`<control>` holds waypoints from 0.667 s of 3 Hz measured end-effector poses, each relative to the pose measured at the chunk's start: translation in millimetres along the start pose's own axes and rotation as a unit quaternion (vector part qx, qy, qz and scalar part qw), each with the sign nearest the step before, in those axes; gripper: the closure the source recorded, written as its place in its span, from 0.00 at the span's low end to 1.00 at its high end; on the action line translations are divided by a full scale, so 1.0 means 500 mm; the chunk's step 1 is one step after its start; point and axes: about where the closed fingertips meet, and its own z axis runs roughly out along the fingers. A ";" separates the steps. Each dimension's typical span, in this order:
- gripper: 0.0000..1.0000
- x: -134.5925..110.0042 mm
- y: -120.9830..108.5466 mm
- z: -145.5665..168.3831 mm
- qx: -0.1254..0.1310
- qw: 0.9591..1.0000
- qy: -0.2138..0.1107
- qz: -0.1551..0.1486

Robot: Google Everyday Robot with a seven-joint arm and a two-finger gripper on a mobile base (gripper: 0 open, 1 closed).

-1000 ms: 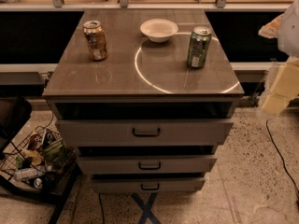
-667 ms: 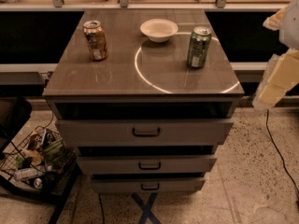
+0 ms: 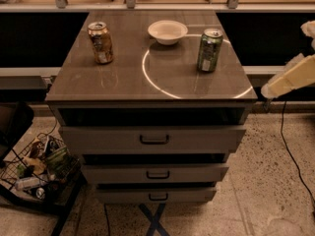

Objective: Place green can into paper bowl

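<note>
The green can [image 3: 209,49] stands upright on the right side of the brown tabletop [image 3: 123,77]. The off-white paper bowl [image 3: 167,31] sits empty at the back middle, to the left of and behind the can. My gripper [image 3: 289,78] shows as a pale shape at the right edge of the view. It is off the table, beside the table's right front corner, to the right of and below the can. It holds nothing that I can see.
An orange-brown can [image 3: 101,42] stands at the back left of the top. A bright ring of light [image 3: 147,75] lies on the surface. Drawers [image 3: 153,139] are below. A wire basket of clutter [image 3: 37,171] is on the floor at the left. A cable [image 3: 290,151] runs at the right.
The pale arm at the right edge has tilted and shifted a little toward the table. The cans and the bowl have not moved.
</note>
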 end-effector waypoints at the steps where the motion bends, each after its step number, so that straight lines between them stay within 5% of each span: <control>1: 0.00 -0.003 -0.043 0.044 0.022 0.994 -0.101 0.047; 2: 0.00 -0.038 -0.122 0.082 0.062 0.974 -0.202 0.082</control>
